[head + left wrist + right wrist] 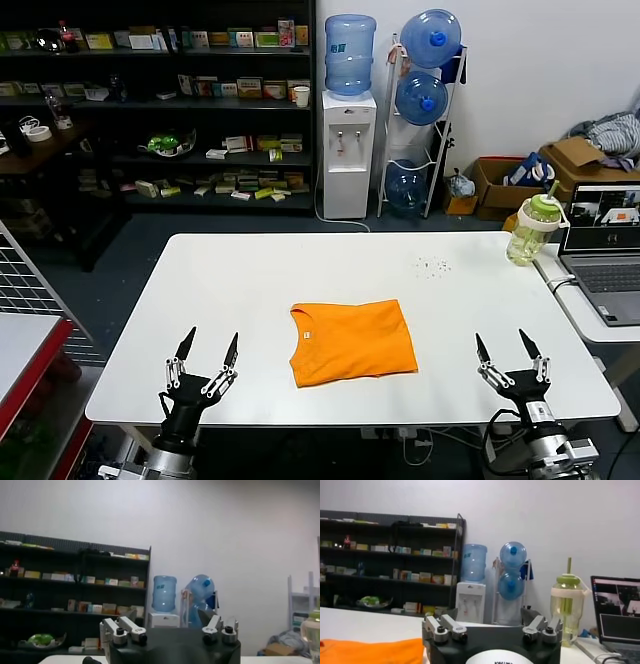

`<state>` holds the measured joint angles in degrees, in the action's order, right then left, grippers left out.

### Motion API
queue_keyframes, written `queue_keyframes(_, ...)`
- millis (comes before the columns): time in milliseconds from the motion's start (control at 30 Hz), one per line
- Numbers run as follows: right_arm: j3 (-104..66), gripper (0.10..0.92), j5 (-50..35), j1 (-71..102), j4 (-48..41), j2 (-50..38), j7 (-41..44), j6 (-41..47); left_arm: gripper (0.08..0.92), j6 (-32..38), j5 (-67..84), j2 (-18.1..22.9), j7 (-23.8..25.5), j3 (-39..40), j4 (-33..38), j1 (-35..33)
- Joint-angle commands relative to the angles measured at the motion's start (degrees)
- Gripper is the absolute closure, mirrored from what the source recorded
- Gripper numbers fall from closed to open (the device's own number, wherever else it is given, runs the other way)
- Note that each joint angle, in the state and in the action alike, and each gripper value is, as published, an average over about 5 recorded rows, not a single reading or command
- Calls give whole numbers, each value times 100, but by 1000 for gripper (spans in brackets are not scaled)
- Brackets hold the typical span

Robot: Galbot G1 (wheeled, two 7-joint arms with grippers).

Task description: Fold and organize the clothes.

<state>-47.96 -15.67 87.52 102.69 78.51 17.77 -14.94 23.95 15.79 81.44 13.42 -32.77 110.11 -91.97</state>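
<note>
The orange T-shirt [352, 341] lies folded into a rough rectangle on the middle of the white table [250, 290], round neck toward the left; no lettering shows. Its edge also shows in the right wrist view [370, 651]. My left gripper [209, 347] is open and empty near the table's front left, apart from the shirt, fingers pointing up. My right gripper [509, 346] is open and empty near the front right, also apart from the shirt. In the wrist views the left gripper [167, 616] and right gripper [490, 614] hold nothing.
A green-lidded drink bottle [531, 230] stands at the table's far right edge, next to a laptop [605, 250] on a side table. Small crumbs [432, 266] lie at the back right. A water dispenser [347, 150] and shelves stand behind.
</note>
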Motion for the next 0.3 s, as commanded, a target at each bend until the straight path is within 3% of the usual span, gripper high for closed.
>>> queue_keyframes(33,-144,203,237,31,-23,437,116,-232,177,217,-283,259,185,-141,32,-169)
queue_keyframes(300,-121,203,284,53,-25,479,113,-306,177,218,-289,323,167,-141,34,-175)
